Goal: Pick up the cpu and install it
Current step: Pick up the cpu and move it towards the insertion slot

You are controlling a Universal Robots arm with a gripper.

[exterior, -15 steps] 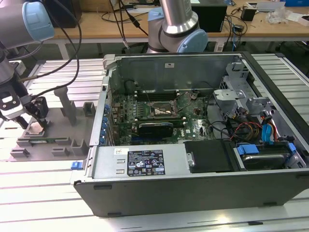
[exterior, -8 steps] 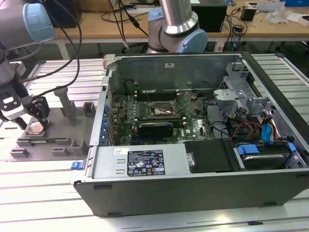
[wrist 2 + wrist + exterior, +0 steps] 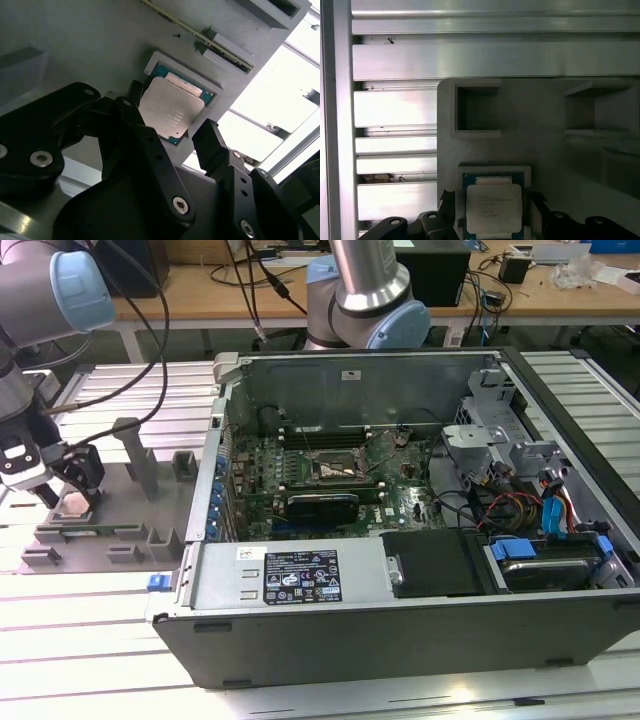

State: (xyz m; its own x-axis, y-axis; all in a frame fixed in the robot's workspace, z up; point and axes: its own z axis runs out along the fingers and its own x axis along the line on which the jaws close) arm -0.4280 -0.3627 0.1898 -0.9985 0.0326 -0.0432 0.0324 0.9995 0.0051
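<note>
Gripper (image 3: 68,492) at the exterior view's left edge, mid-height, low over grey fixture (image 3: 165,505) on worktop. Fingers (image 3: 210,140) spread, straddling cpu (image 3: 170,111). Cpu lies flat in fixture recess, outside computer case (image 3: 400,640). Risk: off-centre closing could snag recess wall, tilt or drop chip.

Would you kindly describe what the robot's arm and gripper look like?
The arm is silver-grey metal tubing with rounded light-blue joint caps, and black cables loop alongside it. The gripper is matt black, with two angular linked fingers fastened by silver hex-socket screws.
</note>
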